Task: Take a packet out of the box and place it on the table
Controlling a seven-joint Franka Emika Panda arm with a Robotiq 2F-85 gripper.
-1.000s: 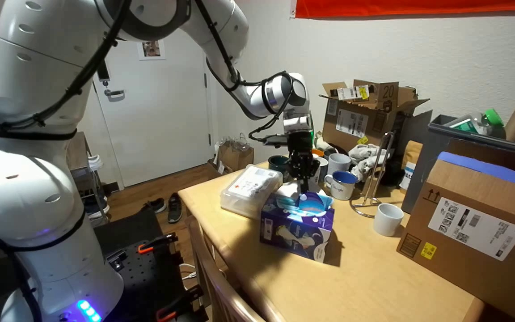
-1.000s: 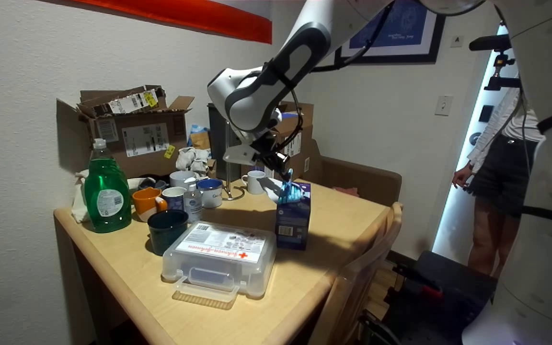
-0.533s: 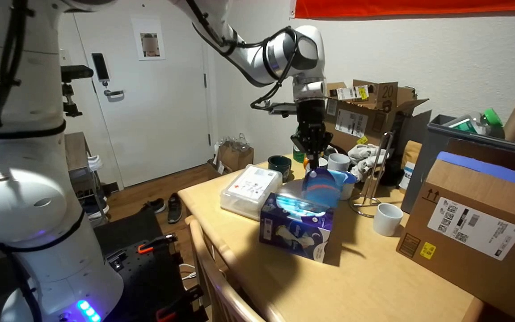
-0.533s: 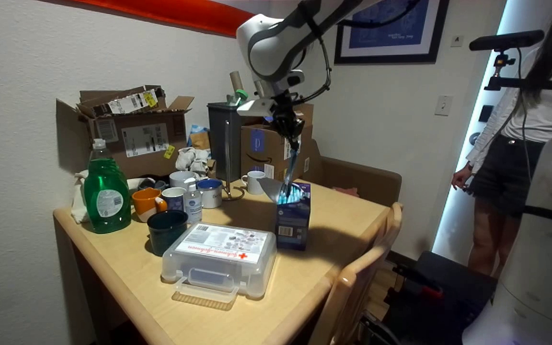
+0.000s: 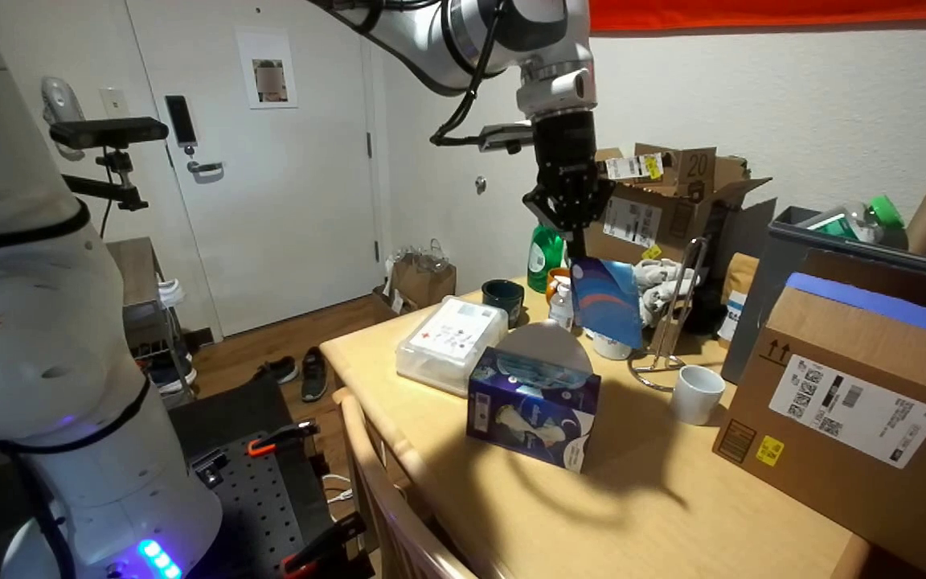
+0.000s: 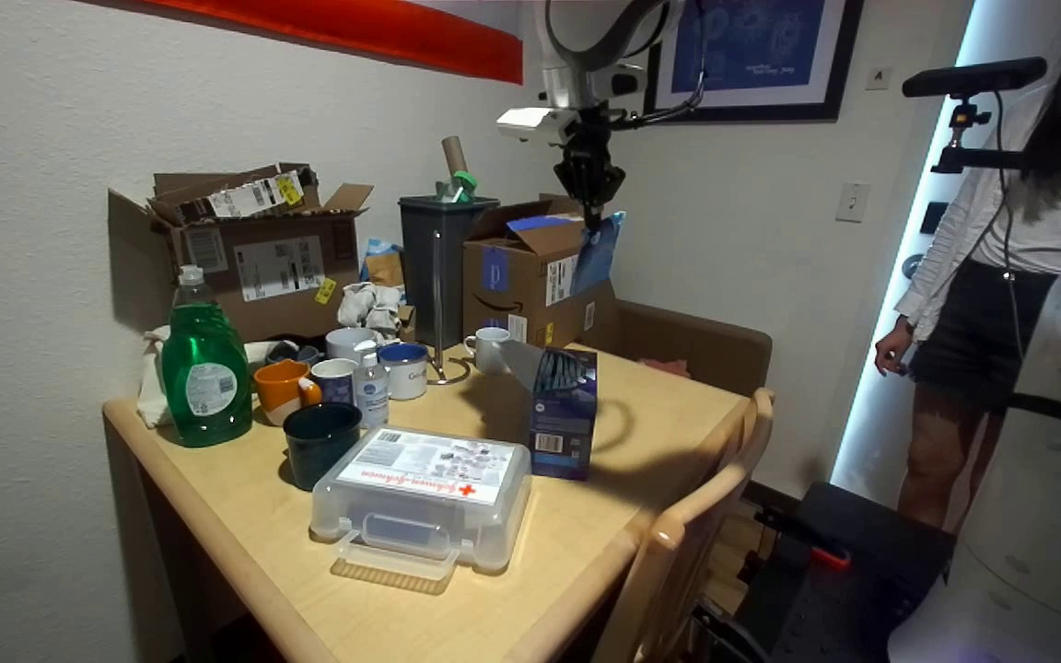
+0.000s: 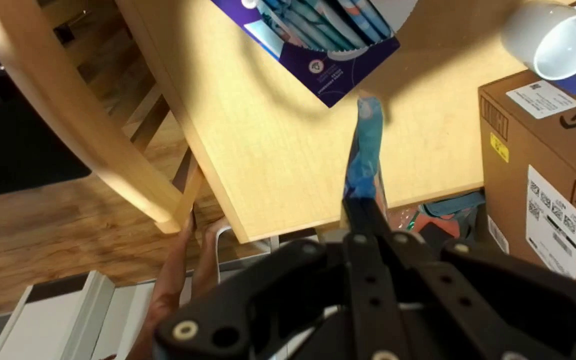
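The packet (image 5: pixel 608 301) is a thin light-blue pouch with a reddish stripe. My gripper (image 5: pixel 577 249) is shut on its top edge and holds it hanging in the air, apart from the box. In an exterior view the packet (image 6: pixel 598 255) hangs from the fingertips (image 6: pixel 593 221), well above the table (image 6: pixel 457 612). In the wrist view the packet (image 7: pixel 366 145) is seen edge-on between the closed fingertips (image 7: pixel 363 199). The purple-blue box (image 5: pixel 534 412) stands upright on the table, its top open with several packets inside; it also shows in the wrist view (image 7: pixel 330 75).
A clear first-aid case (image 5: pixel 451 342) stands beside the box. A white mug (image 5: pixel 698 394), a metal stand (image 5: pixel 676 310) and a large brown carton (image 5: pixel 825 402) stand on the table. Several mugs and a green soap bottle (image 6: pixel 206 368) are at the back. A wooden chair (image 6: pixel 705 516) is at one edge.
My gripper has risen from the box's open top. The packet has been pulled up out of the box and now hangs clear above it. The box has stayed in place.
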